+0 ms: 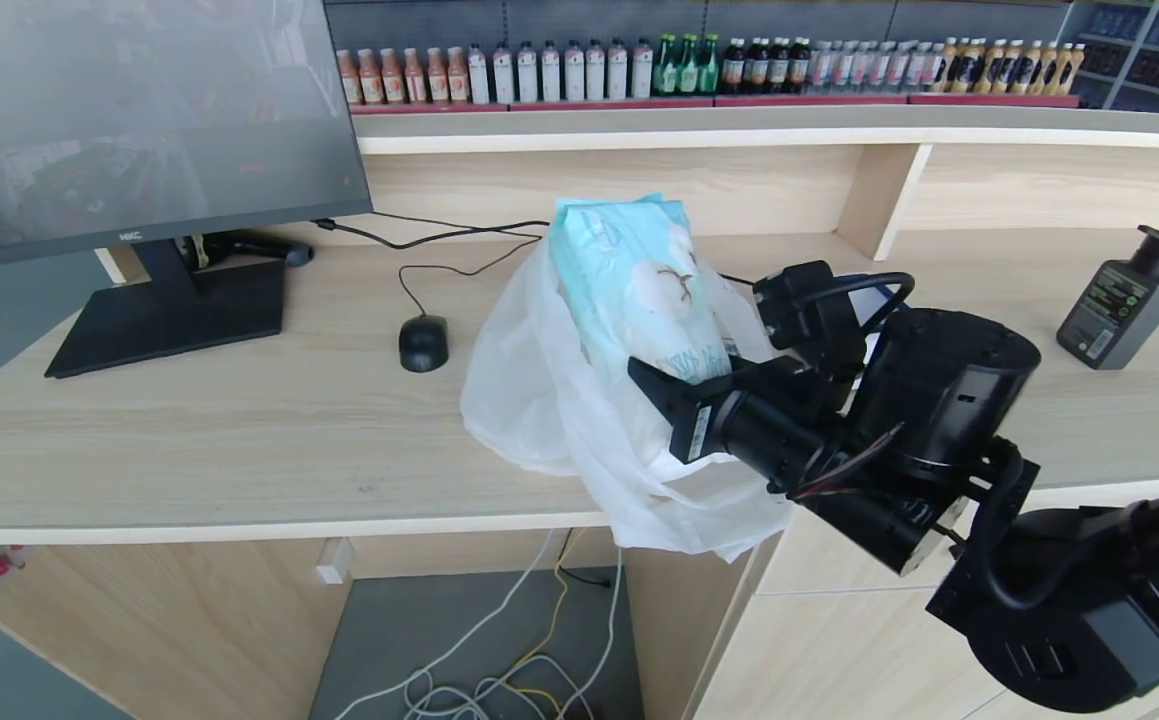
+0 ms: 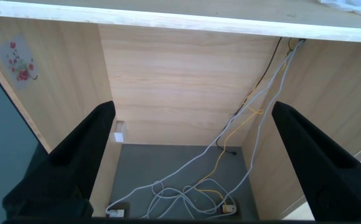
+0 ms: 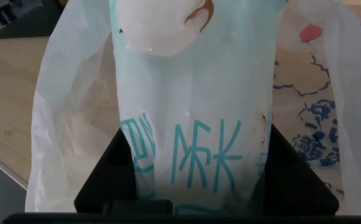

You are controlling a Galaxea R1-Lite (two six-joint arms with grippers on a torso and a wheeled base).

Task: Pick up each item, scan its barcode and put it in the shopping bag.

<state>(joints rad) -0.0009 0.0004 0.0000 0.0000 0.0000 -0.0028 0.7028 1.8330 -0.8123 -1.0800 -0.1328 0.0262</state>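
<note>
Pack of tissue is standing nearly upright at frame centre in head view. Its lower end is sitting inside shopping bag, w/ long axis leaning slightly to upper left. R gripper is clamping pack's lower part, one finger each side, coming in from lower right. Bag is spilling over counter front edge. Open room is lying to right, toward pump bottle, so R arm looks nearer for that. L gripper is hanging spread wide & empty below counter.
</note>
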